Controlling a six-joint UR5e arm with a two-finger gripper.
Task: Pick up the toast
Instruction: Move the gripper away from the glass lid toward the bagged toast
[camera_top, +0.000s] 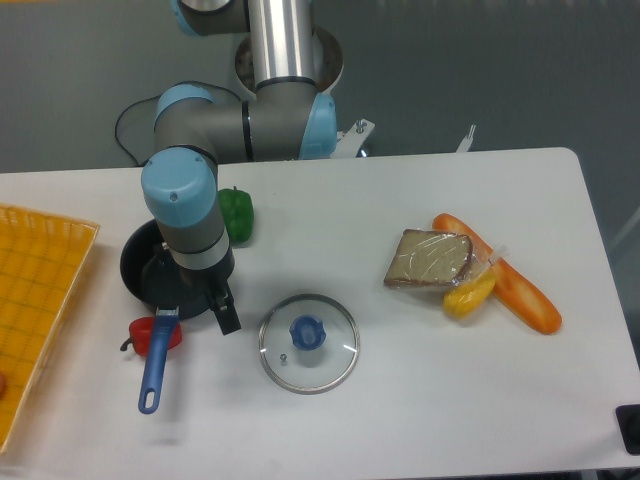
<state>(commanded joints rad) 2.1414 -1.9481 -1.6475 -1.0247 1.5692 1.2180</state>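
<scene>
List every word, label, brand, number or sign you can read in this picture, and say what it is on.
None can be read. The toast in its clear wrap, the baguette, the glass lid, the pan, the yellow basket and the gripper show no legible print at this resolution.
</scene>
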